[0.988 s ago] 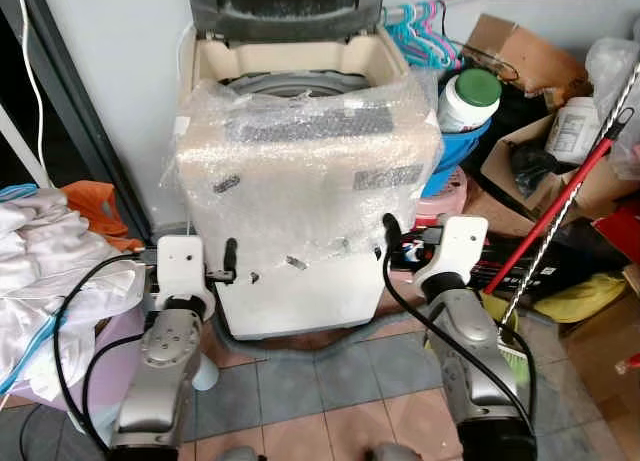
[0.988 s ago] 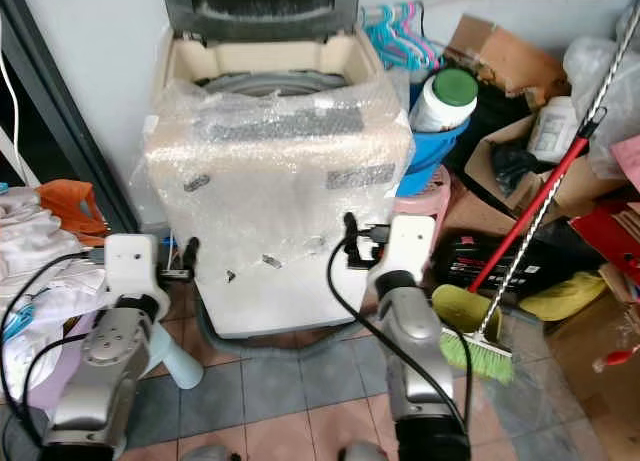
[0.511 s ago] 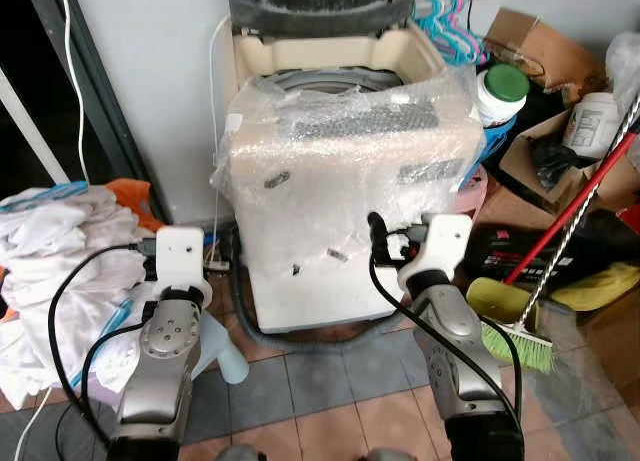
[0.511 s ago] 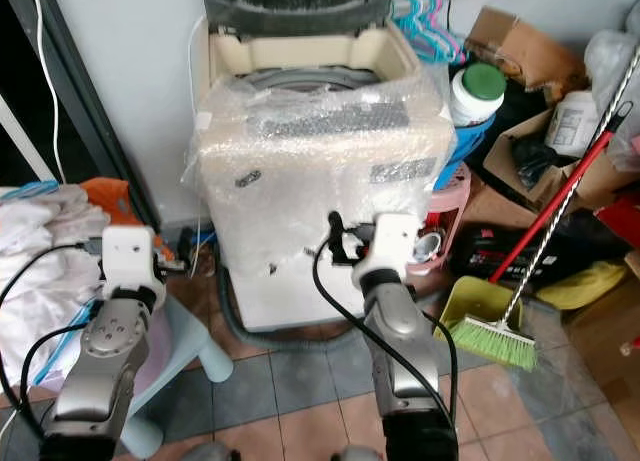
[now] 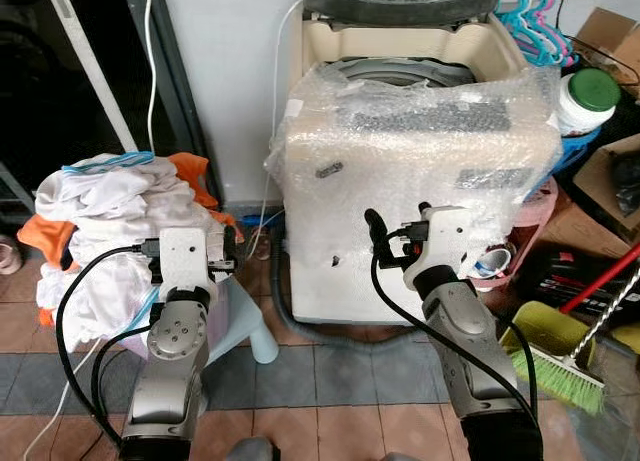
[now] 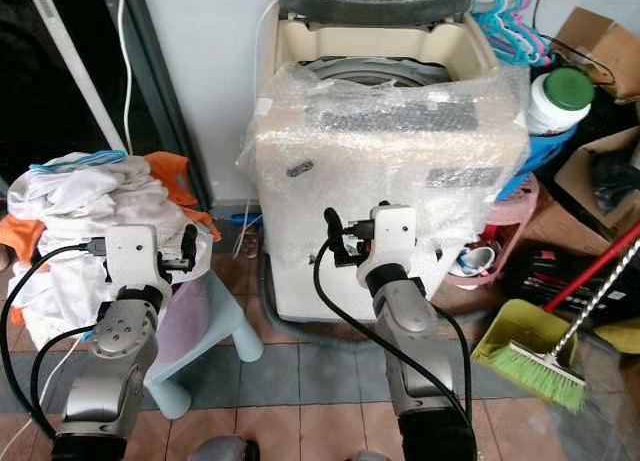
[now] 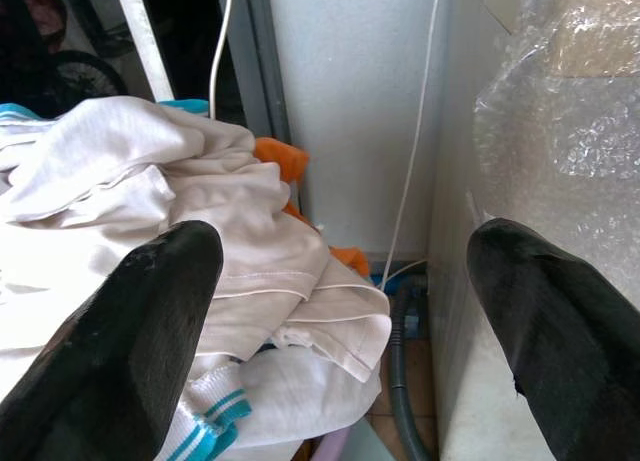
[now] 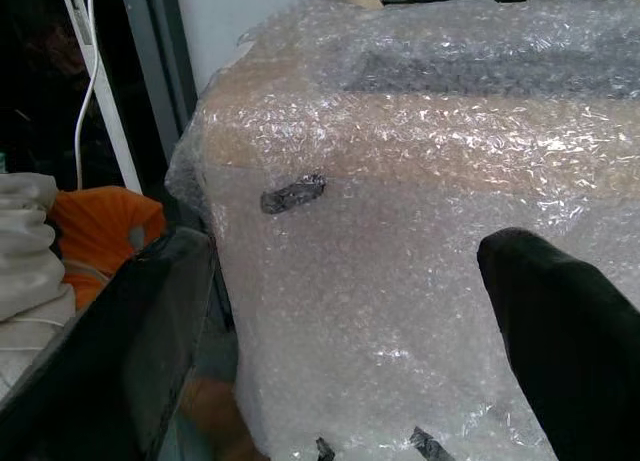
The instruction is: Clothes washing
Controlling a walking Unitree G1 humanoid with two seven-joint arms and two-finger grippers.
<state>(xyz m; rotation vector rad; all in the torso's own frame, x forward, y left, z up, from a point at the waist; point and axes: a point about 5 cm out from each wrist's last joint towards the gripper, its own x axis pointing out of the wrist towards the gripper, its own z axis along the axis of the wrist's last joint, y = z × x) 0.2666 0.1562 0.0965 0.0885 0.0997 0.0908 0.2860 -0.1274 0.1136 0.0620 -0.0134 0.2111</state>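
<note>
There is one washing machine (image 5: 420, 171), wrapped in bubble film, at 12 o'clock. One heap of clothes (image 5: 110, 231) is at 9 o'clock, in one purple tub on one pale plastic stool (image 5: 245, 321). At 2 o'clock stands one white jar with a green lid (image 5: 585, 99), and behind it one bunch of hangers (image 5: 540, 21); their number I cannot tell. One broom (image 5: 570, 366) lies at 4 o'clock. Two grippers are seen: the left gripper (image 5: 229, 251) and the right gripper (image 5: 374, 231).

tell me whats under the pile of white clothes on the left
The pile of white clothes sits in a purple tub on a pale blue stool; two legs show. Orange fabric pokes out behind. The tub covers part of the stool's top.
</note>
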